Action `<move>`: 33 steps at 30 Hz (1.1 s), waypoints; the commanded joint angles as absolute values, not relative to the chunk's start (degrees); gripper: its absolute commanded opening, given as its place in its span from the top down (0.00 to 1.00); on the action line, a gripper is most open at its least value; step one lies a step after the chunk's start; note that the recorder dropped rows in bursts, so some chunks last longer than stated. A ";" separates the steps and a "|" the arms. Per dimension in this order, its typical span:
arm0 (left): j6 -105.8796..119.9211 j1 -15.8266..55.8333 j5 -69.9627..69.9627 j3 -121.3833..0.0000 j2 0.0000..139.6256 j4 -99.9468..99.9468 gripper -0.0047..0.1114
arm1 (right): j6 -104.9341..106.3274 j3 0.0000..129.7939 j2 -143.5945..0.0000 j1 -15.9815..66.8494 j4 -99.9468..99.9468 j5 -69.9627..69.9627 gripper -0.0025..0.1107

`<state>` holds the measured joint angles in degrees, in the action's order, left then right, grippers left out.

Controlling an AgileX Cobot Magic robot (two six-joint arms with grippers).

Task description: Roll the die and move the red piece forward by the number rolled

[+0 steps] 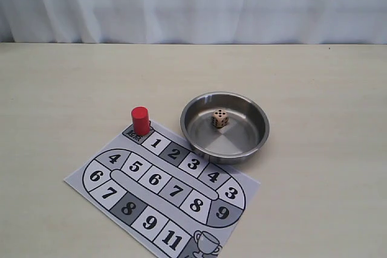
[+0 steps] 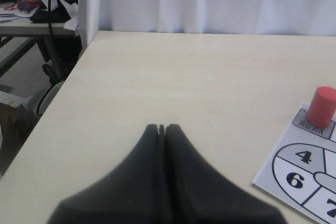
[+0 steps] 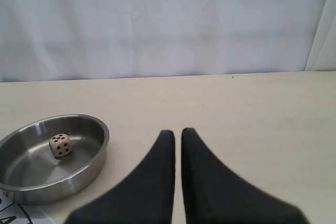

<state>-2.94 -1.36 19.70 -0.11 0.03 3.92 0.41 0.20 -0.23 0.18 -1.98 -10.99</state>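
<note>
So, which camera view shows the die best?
The exterior view: it looks down on the die, so its top face and its place inside the metal bowl are plain. The right wrist view shows the die from a lower angle. The left wrist view misses it.

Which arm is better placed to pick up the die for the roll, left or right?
Probably right. The die lies in the metal bowl, right of middle, and the right gripper faces it. The left gripper faces only the red piece and board.
</note>
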 commanded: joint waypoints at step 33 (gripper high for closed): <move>-3.26 -1.36 19.01 0.00 0.00 3.89 0.96 | 0.43 33.53 -16.64 0.00 -6.80 -24.32 0.94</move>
